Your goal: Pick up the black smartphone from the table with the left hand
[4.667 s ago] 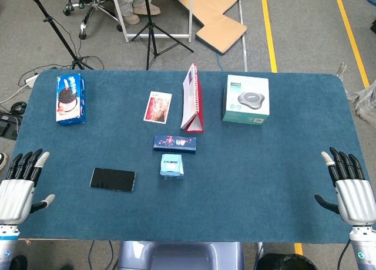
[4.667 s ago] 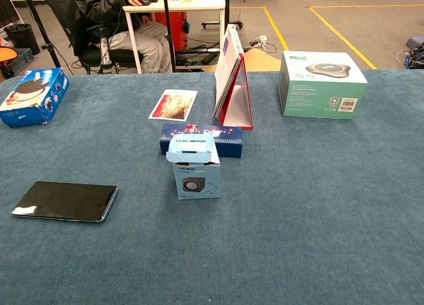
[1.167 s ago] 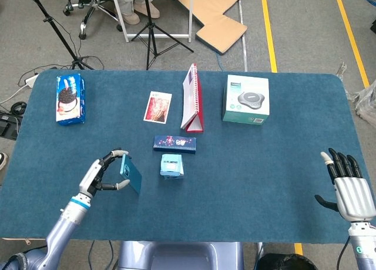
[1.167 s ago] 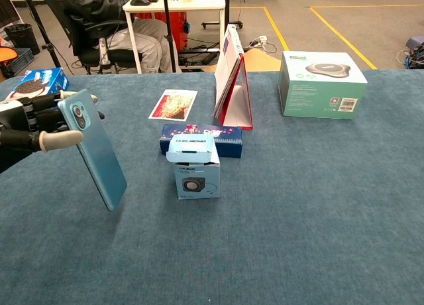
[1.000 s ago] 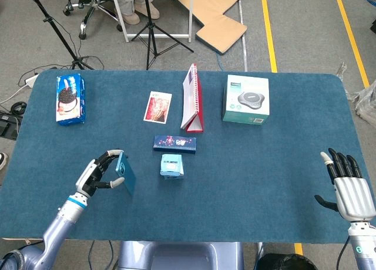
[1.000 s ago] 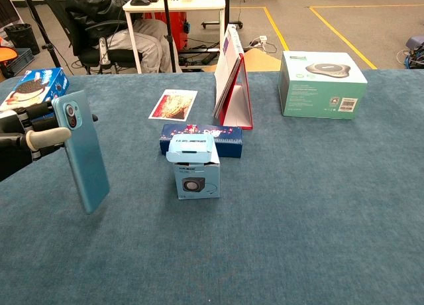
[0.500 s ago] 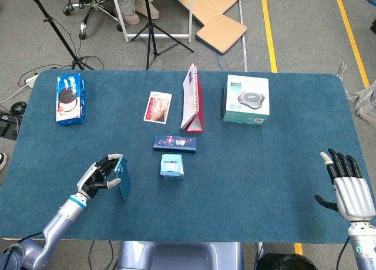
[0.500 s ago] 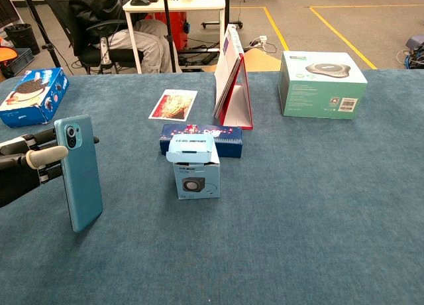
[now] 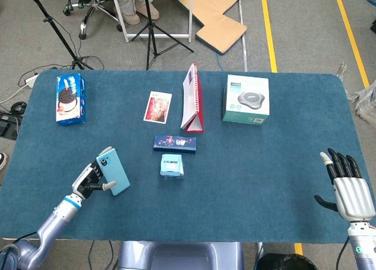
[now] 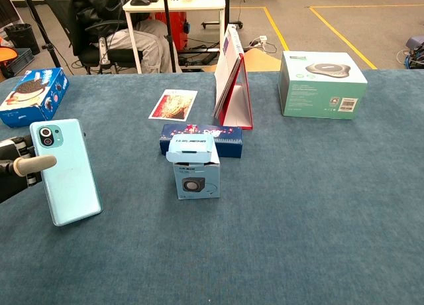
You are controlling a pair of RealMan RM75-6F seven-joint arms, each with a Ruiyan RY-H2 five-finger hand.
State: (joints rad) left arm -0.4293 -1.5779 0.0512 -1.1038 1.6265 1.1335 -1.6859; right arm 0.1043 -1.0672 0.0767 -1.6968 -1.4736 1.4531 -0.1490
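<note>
Left hand holds the smartphone upright on the blue desk, its teal back and camera showing.

Head view: the left hand [image 9: 88, 181] grips the smartphone [image 9: 113, 172] with its lower edge on the desk [image 9: 264, 164] near the front left, fingers [image 9: 94, 170] wrapped round its edge; the right hand [image 9: 349, 185] rests at the front right with fingers spread, holding nothing. An Oreo box [image 9: 70, 99] lies far left; other print is too small to read. Chest view: the thumb crosses the smartphone [image 10: 66, 171] below its camera lens; the left hand [image 10: 16, 160] is partly cut off. Beside it stands a small pale-blue box [image 10: 194, 167], lettering blurred.
</note>
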